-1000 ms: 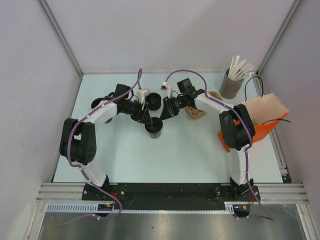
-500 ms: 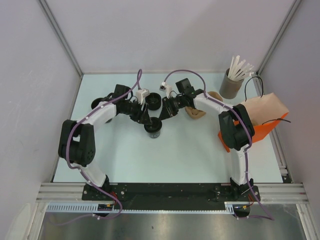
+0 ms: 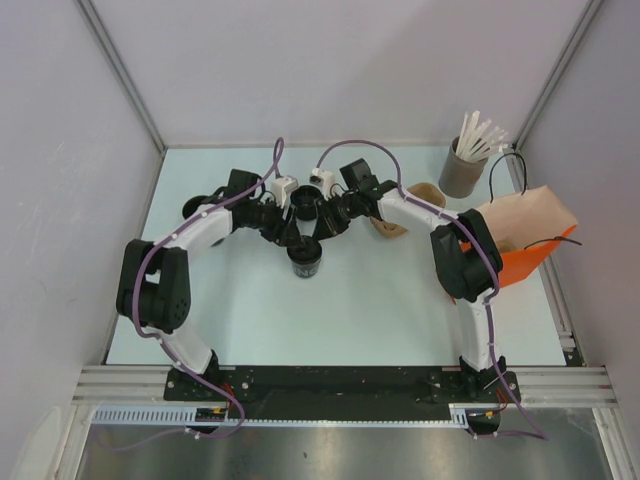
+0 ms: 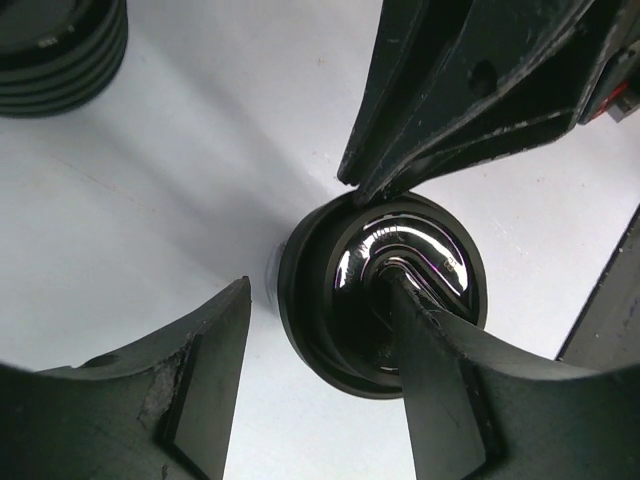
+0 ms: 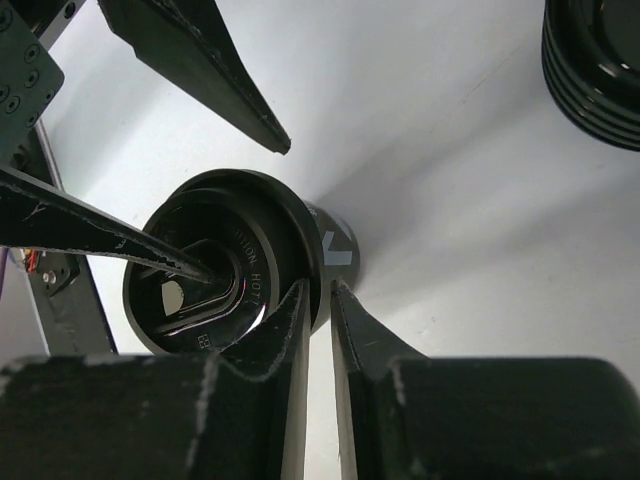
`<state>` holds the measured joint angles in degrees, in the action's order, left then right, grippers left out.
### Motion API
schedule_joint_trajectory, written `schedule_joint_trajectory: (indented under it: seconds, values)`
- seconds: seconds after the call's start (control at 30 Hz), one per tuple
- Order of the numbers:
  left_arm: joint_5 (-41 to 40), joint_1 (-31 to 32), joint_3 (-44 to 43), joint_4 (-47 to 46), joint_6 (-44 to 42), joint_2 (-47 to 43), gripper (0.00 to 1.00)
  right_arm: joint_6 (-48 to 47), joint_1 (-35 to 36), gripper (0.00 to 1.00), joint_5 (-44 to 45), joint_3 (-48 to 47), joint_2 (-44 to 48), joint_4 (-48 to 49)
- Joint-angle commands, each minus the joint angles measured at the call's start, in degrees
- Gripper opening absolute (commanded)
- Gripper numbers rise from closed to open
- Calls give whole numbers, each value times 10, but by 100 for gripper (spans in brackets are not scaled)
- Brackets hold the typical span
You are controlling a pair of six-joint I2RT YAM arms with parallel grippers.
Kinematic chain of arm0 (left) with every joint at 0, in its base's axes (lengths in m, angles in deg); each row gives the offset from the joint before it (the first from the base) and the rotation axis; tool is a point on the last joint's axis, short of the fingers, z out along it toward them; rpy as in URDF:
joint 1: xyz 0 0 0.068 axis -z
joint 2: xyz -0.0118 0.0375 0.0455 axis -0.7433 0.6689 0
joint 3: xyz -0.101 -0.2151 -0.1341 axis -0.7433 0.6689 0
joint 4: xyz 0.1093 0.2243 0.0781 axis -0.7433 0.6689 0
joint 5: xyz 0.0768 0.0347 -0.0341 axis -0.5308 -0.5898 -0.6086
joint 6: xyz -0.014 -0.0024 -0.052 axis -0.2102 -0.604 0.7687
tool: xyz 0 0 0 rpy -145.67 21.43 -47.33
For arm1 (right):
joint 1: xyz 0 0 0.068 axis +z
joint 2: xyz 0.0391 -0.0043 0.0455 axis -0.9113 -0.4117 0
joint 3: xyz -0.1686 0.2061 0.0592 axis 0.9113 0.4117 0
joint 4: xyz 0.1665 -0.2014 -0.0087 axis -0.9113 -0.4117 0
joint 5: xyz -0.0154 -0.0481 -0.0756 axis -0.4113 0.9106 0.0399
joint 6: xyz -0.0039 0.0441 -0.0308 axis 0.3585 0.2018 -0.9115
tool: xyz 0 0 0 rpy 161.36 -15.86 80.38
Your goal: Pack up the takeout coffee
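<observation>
The takeout coffee [image 3: 305,258] stands upright on the pale desk [image 3: 380,310], well apart from the orange bag [image 3: 530,265]. It is a small black cup with a matte wall and a glossy, moulded round lid [image 5: 200,290]. It is probably light, thin-walled and easily crushed or tipped, so a gentle hold around the wall seems safest. The left claw [image 4: 318,290] stands spread across it, one finger on the lid. The right claw [image 5: 318,292], nearly pressed together, appears to pinch the lid's rim.

This is a robot test cell in a lab: plain white panels [image 3: 60,200] box in a pale desk [image 3: 260,320] on the left, right and far sides. A metal rail [image 3: 340,385] at the near edge carries the cabled left arm [image 3: 195,232] and right arm [image 3: 470,260].
</observation>
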<state>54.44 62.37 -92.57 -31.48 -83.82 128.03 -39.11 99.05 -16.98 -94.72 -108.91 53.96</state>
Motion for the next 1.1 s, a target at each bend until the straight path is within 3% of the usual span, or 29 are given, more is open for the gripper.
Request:
schedule_joint_trajectory:
  seconds: [0.0,0.27,0.8,1.07]
  values:
    - [-123,-1,46,35,-60,31,62,-57,42,17,150,60,-101,-159]
    - [-126,-1,53,28,-56,12,61,-56,6,23,107,19,-36,-177]
    - [-123,-1,72,12,-54,-53,61,-62,25,28,106,5,18,-173]
    - [-124,-1,81,8,-53,-55,61,-70,6,45,60,-32,50,-188]
